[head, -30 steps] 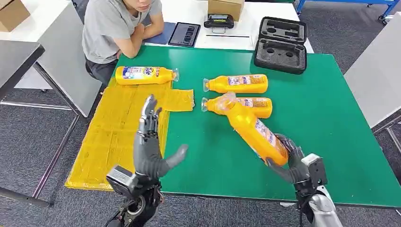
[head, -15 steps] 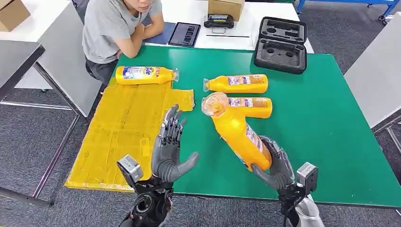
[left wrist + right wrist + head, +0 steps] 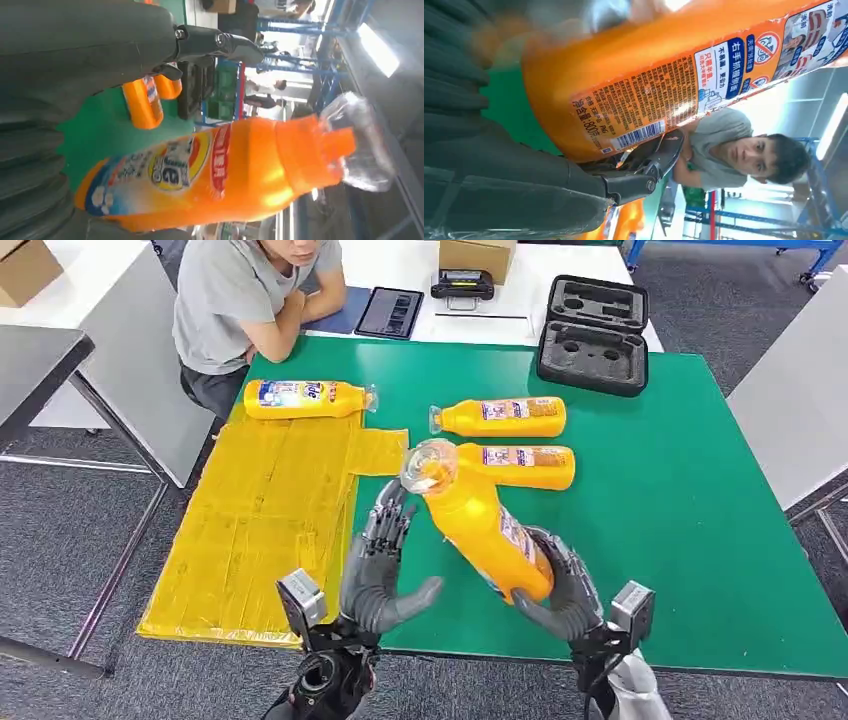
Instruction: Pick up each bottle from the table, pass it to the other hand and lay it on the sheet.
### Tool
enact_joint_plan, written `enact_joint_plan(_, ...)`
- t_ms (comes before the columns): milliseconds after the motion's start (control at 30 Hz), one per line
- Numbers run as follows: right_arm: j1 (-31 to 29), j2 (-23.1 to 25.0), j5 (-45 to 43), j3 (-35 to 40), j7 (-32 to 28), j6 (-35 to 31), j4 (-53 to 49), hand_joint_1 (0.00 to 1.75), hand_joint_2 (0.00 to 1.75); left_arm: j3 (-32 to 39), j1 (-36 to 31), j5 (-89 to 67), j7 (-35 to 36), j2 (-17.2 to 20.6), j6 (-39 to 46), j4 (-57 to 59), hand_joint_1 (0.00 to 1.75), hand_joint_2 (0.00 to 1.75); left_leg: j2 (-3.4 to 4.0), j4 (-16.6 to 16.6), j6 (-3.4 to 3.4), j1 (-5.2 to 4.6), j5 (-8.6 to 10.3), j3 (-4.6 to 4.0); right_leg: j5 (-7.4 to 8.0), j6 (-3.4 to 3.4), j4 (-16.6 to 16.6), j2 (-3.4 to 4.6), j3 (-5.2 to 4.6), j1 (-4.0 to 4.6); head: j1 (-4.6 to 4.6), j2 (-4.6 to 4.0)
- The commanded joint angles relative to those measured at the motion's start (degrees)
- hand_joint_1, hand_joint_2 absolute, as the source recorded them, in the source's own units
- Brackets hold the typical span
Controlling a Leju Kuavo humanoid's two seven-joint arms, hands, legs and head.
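Since a second ago the right hand point(image 3: 560, 585) has swung its orange plastic bottle point(image 3: 480, 525) leftward and more upright, and the left hand point(image 3: 375, 570) has moved in from over the sheet to stand just beside it.

Largest is the green felt-like table top point(image 3: 680, 490), flat and rectangular. On its left part lies the yellow crinkled sheet point(image 3: 260, 520), made of taped strips with a glossy, uneven surface and a small flap jutting toward the middle. At the table's far edge sits a black moulded foam-lined case point(image 3: 594, 335), open, with round recesses. A person in a grey T-shirt point(image 3: 240, 295) leans on the far left corner, arms folded.

The held bottle is a smooth, tapering cylinder with a printed label, an orange neck and a clear, wrinkled plastic cap point(image 3: 430, 465) pointing up toward the camera. The right hand's dark fingers are clamped around its lower body, near the base, above the table's near edge. The left hand's fingers are straight and apart, thumb spread out toward the bottle, holding nothing.

Three more bottles of the same kind lie on their sides: one with a blue label point(image 3: 305, 398) at the sheet's far end, and two side by side point(image 3: 500, 417) point(image 3: 520, 465) on bare green, well right of the sheet.
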Motion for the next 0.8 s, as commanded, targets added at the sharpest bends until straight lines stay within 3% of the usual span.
enact_joint_plan(33, -3.5, 0.8, -0.7, 1.0, -0.8, 0.5, 4.6, 1.75, 1.75, -2.1, -2.3, 0.3, 0.1, -0.7, -0.6, 4.6, 0.00, 1.75, 0.07, 0.0, -0.09, 0.05, -0.11, 0.27, -0.07, -0.10, 0.0, 0.08, 0.26, 0.05, 0.00, 0.00)
enact_joint_plan(800, -8.9, 4.6, 6.1, 6.0, -1.8, -2.5, 11.6, 1.75, 1.75, -5.9, -4.7, 0.1, 0.1, -0.8, -4.0, 6.1, 0.00, 1.75, 0.15, 0.0, -0.09, 0.05, -0.12, 0.27, -0.07, -0.11, 0.0, 0.16, 0.25, 0.05, 0.00, 0.00)
